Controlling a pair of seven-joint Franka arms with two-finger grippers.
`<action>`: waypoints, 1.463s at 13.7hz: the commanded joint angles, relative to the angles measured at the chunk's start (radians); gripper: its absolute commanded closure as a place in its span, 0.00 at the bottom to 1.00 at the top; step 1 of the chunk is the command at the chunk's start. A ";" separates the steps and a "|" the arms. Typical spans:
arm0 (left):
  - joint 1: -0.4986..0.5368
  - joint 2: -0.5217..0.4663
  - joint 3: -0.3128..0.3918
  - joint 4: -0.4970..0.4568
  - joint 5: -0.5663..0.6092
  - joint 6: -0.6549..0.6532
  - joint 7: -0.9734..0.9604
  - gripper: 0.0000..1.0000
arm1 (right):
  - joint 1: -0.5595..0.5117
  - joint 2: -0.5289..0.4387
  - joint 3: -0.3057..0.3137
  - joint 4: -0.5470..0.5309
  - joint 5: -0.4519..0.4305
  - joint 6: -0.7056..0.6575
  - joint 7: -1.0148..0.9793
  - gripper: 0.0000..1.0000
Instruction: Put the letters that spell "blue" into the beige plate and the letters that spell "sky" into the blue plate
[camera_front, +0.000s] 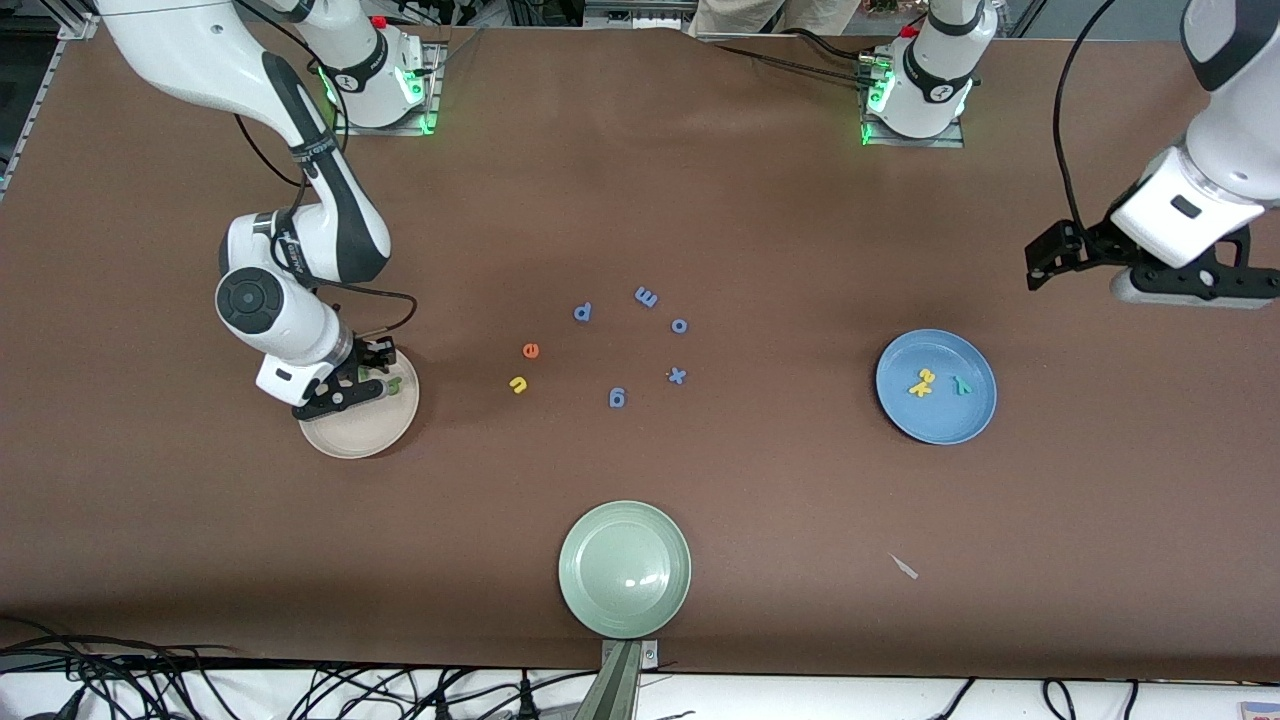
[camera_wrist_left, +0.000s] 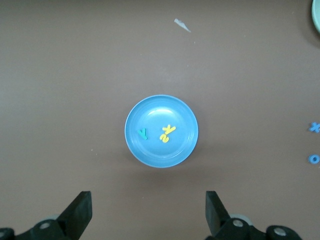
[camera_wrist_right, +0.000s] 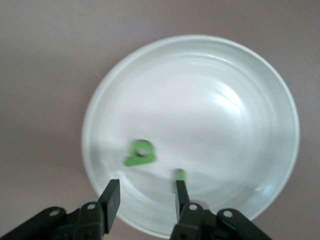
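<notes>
**Two "blue" letters in the beige plate, two left on the counter**

The right gripper is held low over the beige plate, jaws partly apart and empty. A green b lies flat in the plate just ahead of the jaws, blurred. A small light green piece, taken to be the l, is seen at the tip of one finger; whether it is touching the finger cannot be told. If it clings there, it could be carried out of the plate when the arm is lifted.

The left gripper waits high, off toward the left arm's end from the blue plate, jaws wide and empty. In that plate a yellow s and k lie overlapped, with a teal y just beside them, so "sky" is judged done.

The orange e and yellow u are still on the counter, near each other, the u nearer the front camera. Blue letters are scattered close by and one could be nudged or picked by mistake.

The l's long axis cannot be read, as only its end is shown. The b's stem direction is too blurred to tell.
</notes>
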 joint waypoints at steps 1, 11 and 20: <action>-0.029 -0.047 0.027 -0.056 0.027 0.021 -0.007 0.00 | 0.084 0.049 0.026 0.138 0.020 -0.091 0.208 0.46; -0.012 -0.015 0.026 -0.019 -0.010 -0.002 0.002 0.00 | 0.233 0.246 0.055 0.292 0.035 0.035 0.722 0.44; -0.012 -0.017 0.026 -0.019 -0.008 -0.021 0.011 0.00 | 0.242 0.250 0.057 0.215 0.079 0.098 0.729 0.50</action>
